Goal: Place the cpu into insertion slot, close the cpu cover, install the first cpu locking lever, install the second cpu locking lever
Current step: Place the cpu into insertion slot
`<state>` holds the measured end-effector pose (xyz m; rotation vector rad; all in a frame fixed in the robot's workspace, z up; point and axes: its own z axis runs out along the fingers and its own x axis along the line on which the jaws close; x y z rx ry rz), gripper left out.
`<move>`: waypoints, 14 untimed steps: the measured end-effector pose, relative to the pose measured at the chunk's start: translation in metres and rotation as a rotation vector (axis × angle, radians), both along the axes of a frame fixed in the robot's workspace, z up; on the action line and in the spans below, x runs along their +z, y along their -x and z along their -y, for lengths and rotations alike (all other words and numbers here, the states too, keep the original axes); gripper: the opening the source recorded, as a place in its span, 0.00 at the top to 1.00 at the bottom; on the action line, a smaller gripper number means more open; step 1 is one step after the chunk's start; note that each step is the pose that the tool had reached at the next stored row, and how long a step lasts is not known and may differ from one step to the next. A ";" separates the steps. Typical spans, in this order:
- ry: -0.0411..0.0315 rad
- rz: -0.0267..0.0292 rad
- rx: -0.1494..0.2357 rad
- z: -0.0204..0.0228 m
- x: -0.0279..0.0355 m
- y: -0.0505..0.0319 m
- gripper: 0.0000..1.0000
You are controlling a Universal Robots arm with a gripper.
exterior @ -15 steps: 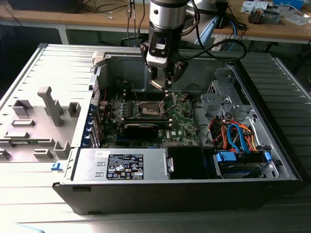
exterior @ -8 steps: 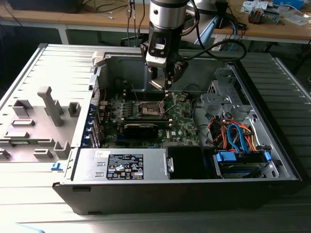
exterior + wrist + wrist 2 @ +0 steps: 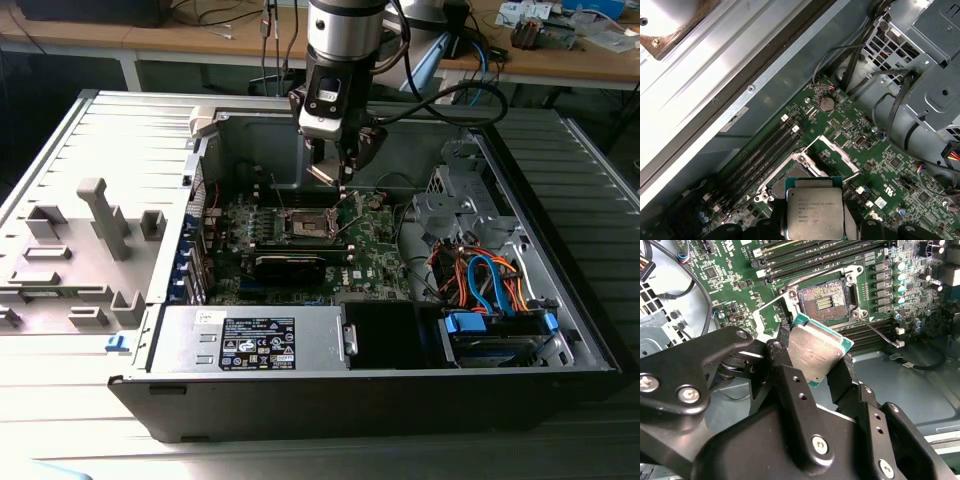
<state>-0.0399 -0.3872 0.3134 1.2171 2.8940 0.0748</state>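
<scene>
Dark square silver-rimmed insertion slot [image 3: 826, 301] bare ahead of the jaws, thin silver cpu cover [image 3: 840, 155] raised beside it, flat grey-topped cpu [image 3: 817, 351] filling the jaws

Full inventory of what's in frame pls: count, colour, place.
cpu: 1, silver top with green edge, held over the board near the slot
slot: 1, dark with silver rim, empty, on the board
cover: 1, silver, swung open beside the slot
board: 1, green, inside the case
case: 1, grey, open
power supply: 1, silver, at the case's near edge
cables: bundle, orange and blue, exterior view's right
coin cell: 1, silver, on the board
fixture plate: 1, grey, exterior view's left
gripper: 1, black, fingers shut on the cpu
arm: 1, silver and black, above the board
</scene>
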 end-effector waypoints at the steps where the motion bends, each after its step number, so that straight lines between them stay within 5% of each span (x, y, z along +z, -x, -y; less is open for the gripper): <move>1: 0.0000 0.0000 -0.001 0.0000 0.0000 0.0000 0.45; 14: 0.0000 0.0000 -0.021 0.0000 -0.0004 0.0000 0.45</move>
